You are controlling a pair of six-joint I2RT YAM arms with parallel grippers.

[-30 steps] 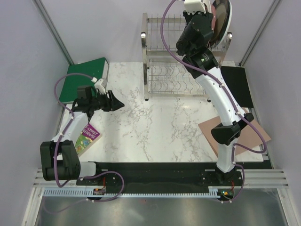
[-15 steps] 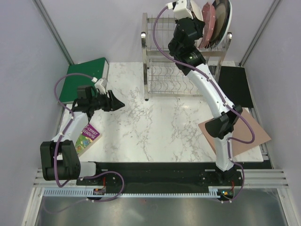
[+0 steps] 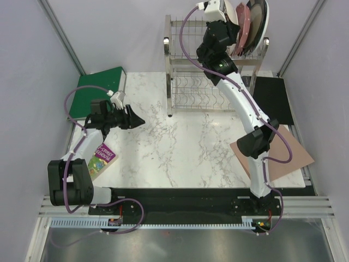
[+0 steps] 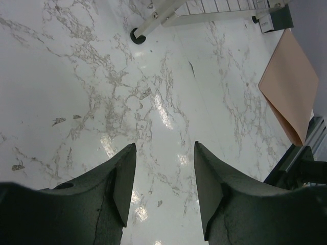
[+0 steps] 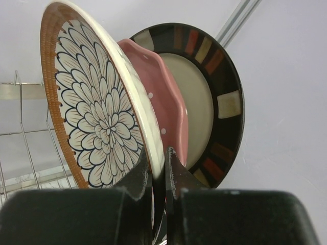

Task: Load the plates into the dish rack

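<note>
- The right gripper is clamped on the lower rim of the round brown-and-white petal-patterned plate, which is held on edge at the top tier of the tall steel wire dish rack.
- The pink white-dotted plate and the dark-rimmed beige-centred plate are stood on edge just behind it.
- The left gripper is spread, with nothing held, above the white marble table.

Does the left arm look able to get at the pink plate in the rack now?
Probably not. The pink plate stands high in the dish rack, between the petal plate, held by the right gripper, and the dark-rimmed plate; the left gripper hovers far off.
</note>
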